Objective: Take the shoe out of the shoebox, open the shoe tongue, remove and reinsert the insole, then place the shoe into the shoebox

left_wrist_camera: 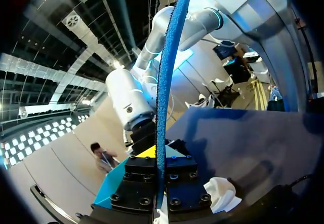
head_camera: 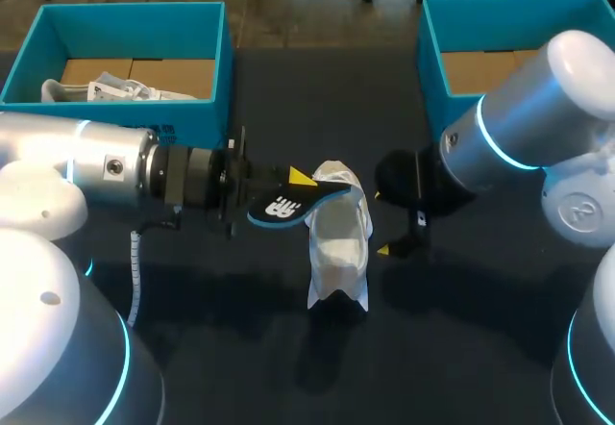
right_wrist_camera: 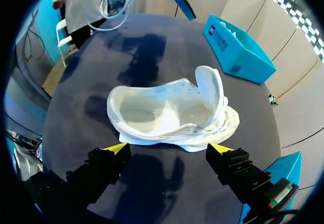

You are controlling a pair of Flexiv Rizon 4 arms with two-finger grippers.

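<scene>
Done: shoe (head_camera: 338, 242) unboxed, insole (head_camera: 284, 204) out.
Left gripper (head_camera: 298, 183): clenched on insole.
Right gripper (right_wrist_camera: 168, 149): released, shoe's 3 o'clock.
Remaining: reinsert, rebox.

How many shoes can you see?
2. One white shoe lies in the middle of the table. A second shoe sits in the left blue box. My right arm hides part of the right blue box, so another could be hidden.
</scene>
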